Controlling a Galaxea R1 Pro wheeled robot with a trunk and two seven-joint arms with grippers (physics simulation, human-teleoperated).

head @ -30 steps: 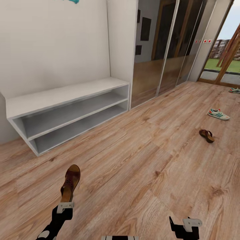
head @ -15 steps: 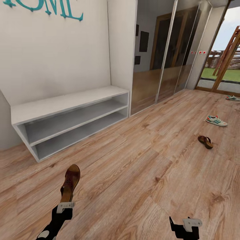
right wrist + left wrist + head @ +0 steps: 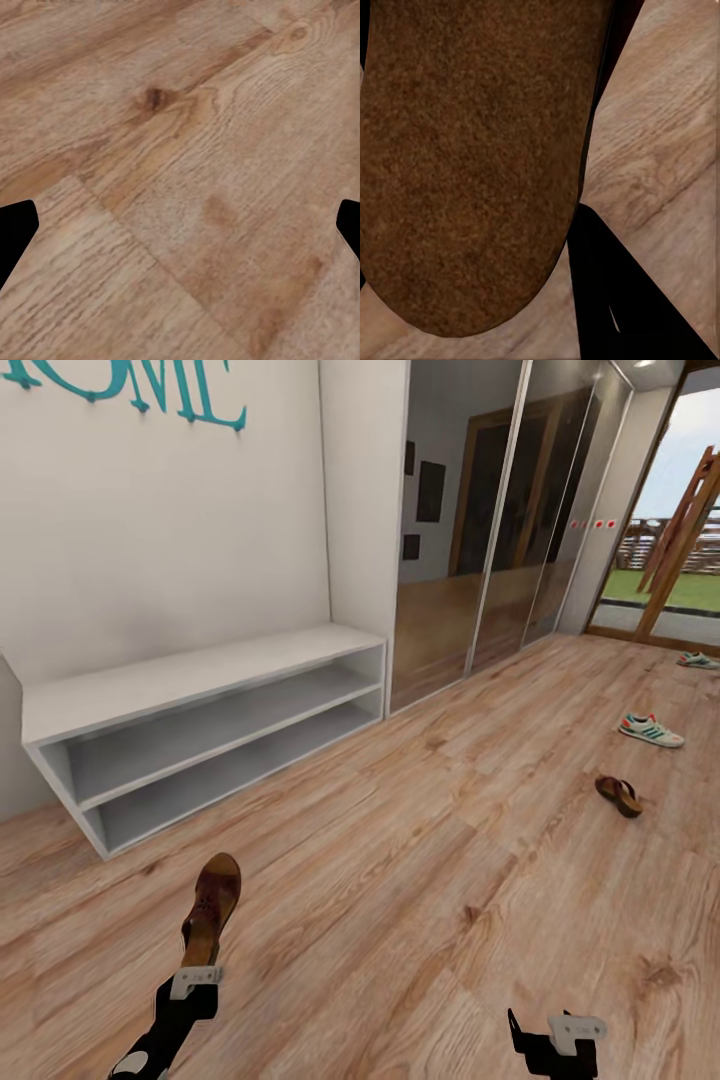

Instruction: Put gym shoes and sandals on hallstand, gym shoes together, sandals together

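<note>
two sandals (image 3: pixel 211 908); two gym shoes (image 3: pixel 650 730)

Bright, even, softly blurred renders

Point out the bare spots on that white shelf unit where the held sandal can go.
The white unit is bare on its flat top and on both open tiers beneath. The left gripper holds one sandal. The only crowded stretch is the floor far right, where the other shoes lie.
</note>
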